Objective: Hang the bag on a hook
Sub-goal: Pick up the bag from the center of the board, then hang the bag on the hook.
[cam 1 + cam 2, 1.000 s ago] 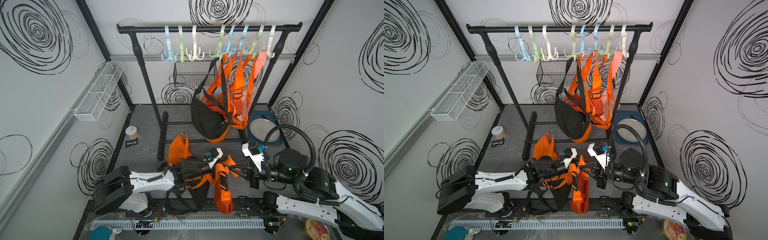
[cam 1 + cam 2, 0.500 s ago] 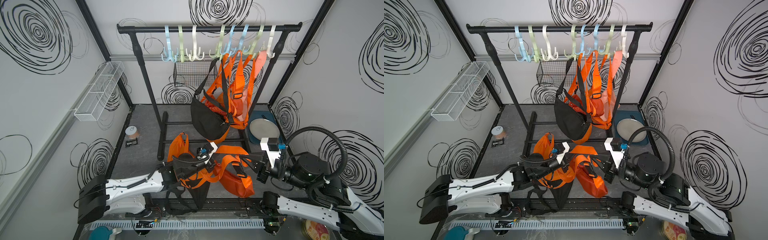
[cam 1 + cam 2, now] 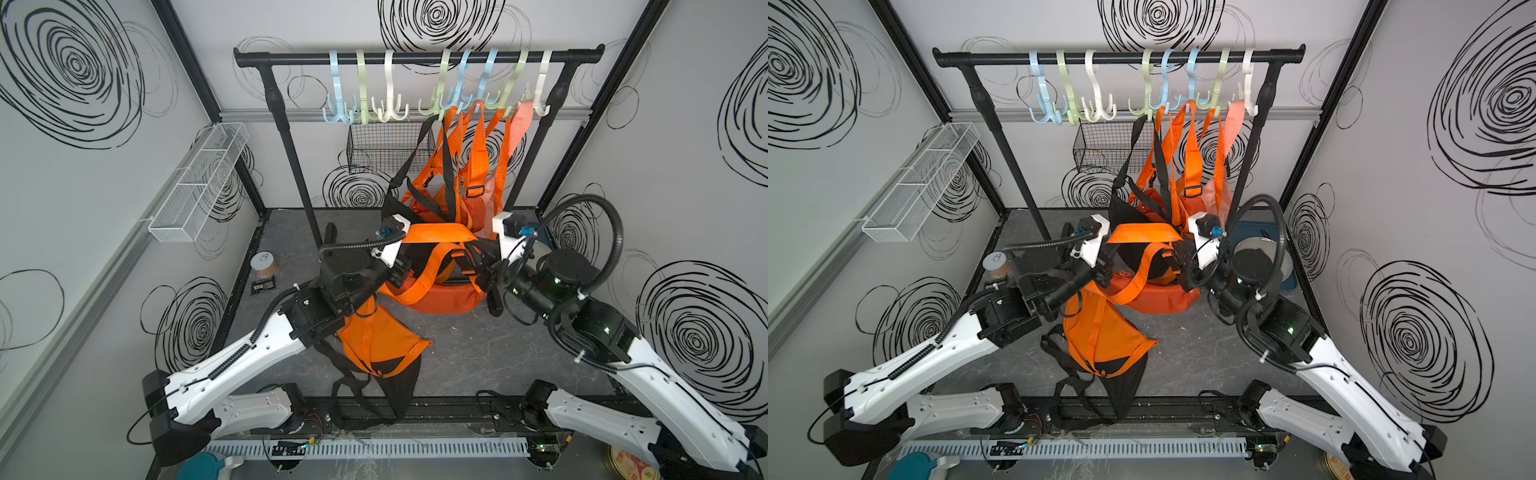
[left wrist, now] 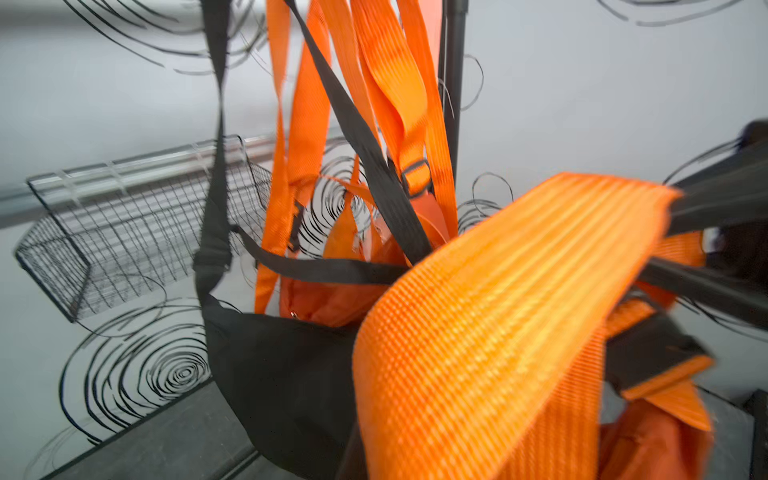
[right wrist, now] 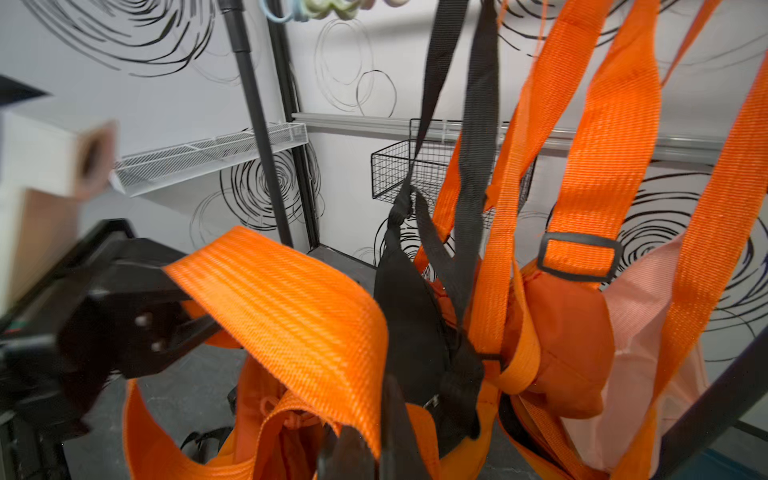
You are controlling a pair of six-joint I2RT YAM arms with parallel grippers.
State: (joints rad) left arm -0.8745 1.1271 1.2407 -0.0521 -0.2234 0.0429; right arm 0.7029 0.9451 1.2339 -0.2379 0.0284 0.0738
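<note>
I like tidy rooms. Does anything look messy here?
Yes: an orange bag and a black bag lie crumpled on the table, not hung, the black one drooping over the front edge.

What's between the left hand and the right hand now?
An orange bag strap, stretched from left hand to right hand; both top views show it.

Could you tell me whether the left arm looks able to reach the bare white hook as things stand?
Probably yes: nothing hangs at the white hook, though black bag straps hang close to the way up. But left gripper and right gripper both pinch the orange strap, so the right one must follow or release.
</note>
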